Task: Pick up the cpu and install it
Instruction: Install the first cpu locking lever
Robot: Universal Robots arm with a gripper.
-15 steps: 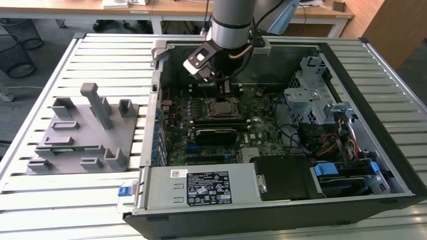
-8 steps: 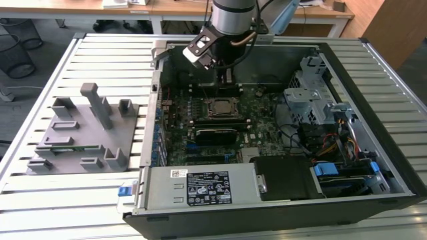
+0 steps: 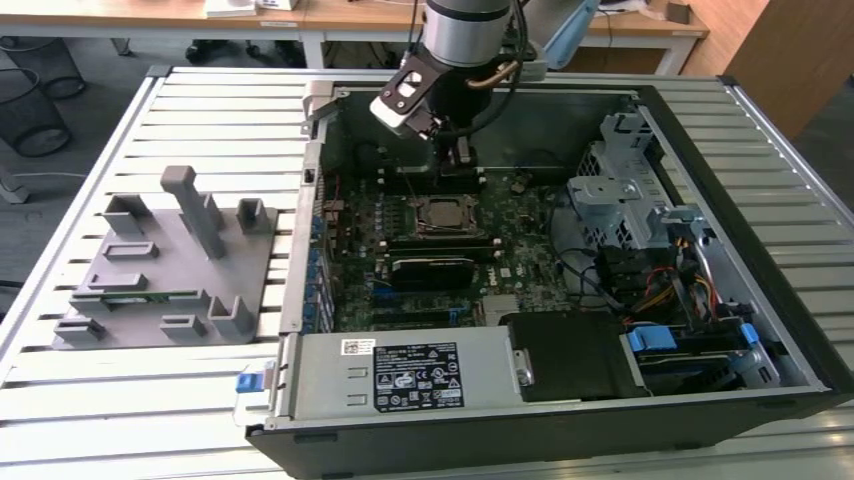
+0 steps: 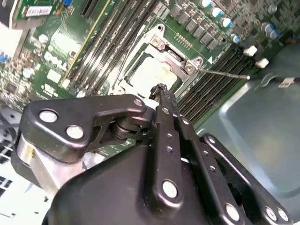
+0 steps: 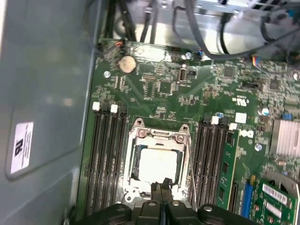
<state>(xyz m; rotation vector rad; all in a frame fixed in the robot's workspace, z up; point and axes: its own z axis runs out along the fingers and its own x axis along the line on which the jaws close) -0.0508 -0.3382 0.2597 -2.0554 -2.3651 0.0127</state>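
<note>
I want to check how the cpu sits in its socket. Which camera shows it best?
The first wrist view: the cpu faces the camera squarely, with only its near edge behind the gripper. The second wrist view shows it at a slant; the exterior view shows it from afar.

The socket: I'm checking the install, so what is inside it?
The cpu lies inside the socket, silver top showing. In the first wrist view the shut gripper covers one edge of it; whatever is under the chip is hidden.
</note>
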